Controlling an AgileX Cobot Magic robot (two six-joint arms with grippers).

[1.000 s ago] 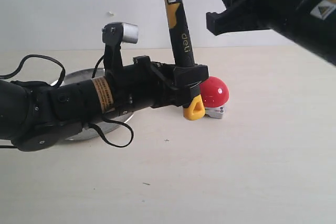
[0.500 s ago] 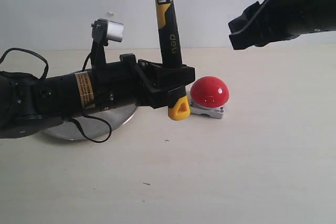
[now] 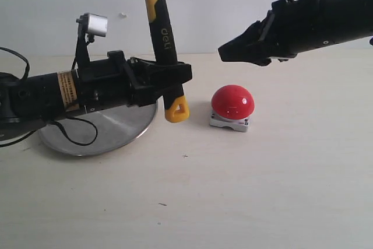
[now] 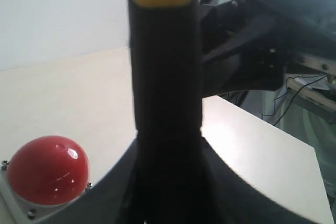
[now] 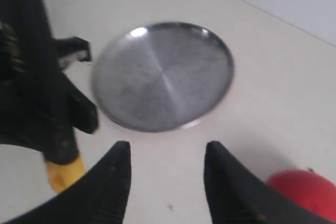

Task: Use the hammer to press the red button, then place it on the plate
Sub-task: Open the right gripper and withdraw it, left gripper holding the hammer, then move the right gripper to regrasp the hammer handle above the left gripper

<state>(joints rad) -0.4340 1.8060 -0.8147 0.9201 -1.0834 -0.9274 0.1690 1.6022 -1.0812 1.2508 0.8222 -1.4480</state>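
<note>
The hammer (image 3: pixel 163 33) stands nearly upright, its black handle pinched in my left gripper (image 3: pixel 175 79), which is shut on it just above the yellow looped end (image 3: pixel 176 111). The head is cut off by the top of the exterior view. The handle (image 4: pixel 165 93) runs down the middle of the left wrist view. The red button (image 3: pixel 232 101) sits on its grey base on the table, just right of the looped end and apart from it. The silver plate (image 3: pixel 116 127) lies under my left arm. My right gripper (image 3: pixel 228 52) hangs open and empty (image 5: pixel 168 146) in the air above the button.
The right wrist view looks down on the plate (image 5: pixel 163 74), with the button (image 5: pixel 302 192) at one edge and the hammer's yellow end (image 5: pixel 63 174) at the other. A pale wooden tabletop (image 3: pixel 245 190) spreads in front, with a white wall behind.
My left arm has carried the upright hammer leftward, away from the button and toward the plate. The right arm has swung down and leftward, its jaws slightly narrower.
</note>
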